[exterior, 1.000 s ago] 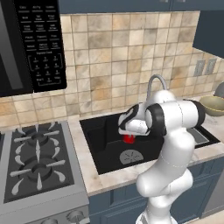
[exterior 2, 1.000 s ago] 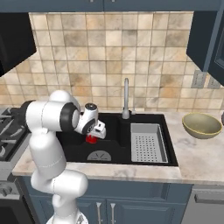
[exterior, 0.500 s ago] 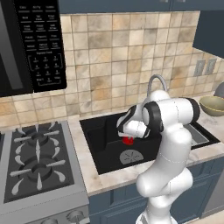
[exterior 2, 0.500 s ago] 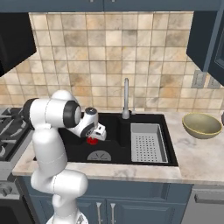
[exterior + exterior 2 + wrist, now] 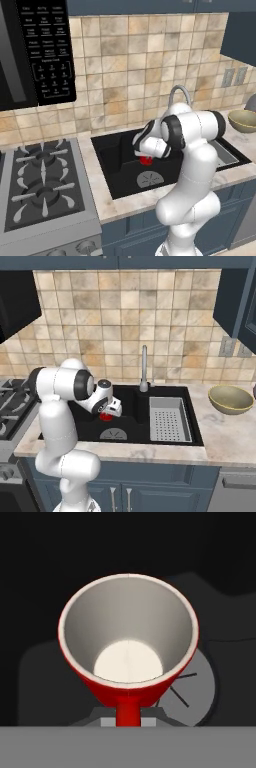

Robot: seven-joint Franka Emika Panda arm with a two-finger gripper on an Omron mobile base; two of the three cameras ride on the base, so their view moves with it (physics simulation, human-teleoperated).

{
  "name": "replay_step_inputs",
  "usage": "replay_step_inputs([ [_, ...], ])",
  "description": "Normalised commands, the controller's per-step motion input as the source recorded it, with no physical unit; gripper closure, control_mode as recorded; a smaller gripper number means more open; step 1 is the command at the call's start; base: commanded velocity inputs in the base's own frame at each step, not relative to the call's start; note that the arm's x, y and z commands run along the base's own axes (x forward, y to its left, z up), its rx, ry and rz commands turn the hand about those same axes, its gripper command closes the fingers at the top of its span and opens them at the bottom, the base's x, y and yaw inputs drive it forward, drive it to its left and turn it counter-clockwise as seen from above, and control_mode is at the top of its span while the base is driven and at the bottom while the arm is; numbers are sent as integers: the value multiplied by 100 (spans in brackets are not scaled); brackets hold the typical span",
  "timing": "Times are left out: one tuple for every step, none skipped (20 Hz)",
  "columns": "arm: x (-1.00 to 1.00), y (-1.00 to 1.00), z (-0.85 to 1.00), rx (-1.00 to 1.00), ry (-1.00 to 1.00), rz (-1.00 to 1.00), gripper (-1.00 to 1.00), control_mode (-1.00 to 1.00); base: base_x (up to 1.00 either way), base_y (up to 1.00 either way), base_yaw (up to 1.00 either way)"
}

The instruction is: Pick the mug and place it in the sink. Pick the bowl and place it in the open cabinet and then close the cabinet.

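My gripper (image 5: 144, 155) is shut on the red mug (image 5: 146, 160) and holds it low inside the black sink (image 5: 114, 150), just above the round grey drain (image 5: 150, 179). From the right side, the gripper (image 5: 110, 410) and mug (image 5: 106, 416) hang left of the perforated tray (image 5: 170, 418). In the hand view the mug (image 5: 127, 637) shows its white inside, with the drain (image 5: 197, 687) behind it. On the counter to the right of the sink rests the olive-tan bowl (image 5: 230, 399), also seen in the left base view (image 5: 243, 120). The dark blue wall cabinet (image 5: 234, 296) hangs above the bowl.
A chrome faucet (image 5: 144, 368) rises behind the sink. A gas stove (image 5: 42, 182) lies to the left, under a black microwave (image 5: 35, 50). Low blue cupboards (image 5: 150, 491) run below the counter.
The gripper has sunk a little deeper into the basin with the mug still in it. The bowl has not moved.
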Motion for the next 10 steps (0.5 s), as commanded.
replay_step_inputs([
  [16, 0, 0, 0, 0, 0, 100, -100, 0, 0, 0],
  [13, 0, 0, 0, 0, 0, 100, -100, 0, 0, 0],
  [6, 0, 0, 0, 0, 0, 100, -100, 0, 0, 0],
  [4, 0, 0, 0, 0, 0, 100, -100, 0, 0, 0],
  [0, 0, 0, 0, 0, 0, 100, -100, 0, 0, 0],
  [0, 0, 0, 0, 0, 0, 100, -100, 0, 0, 0],
  [0, 0, -9, 0, 0, 0, 100, -100, 0, 0, 0],
  [0, 0, -13, 0, 0, 0, 100, -100, 0, 0, 0],
  [3, -5, -32, -5, 0, 0, 100, -100, 0, 0, 0],
  [4, -7, -35, -6, 0, 0, 100, -100, 0, 0, 0],
])
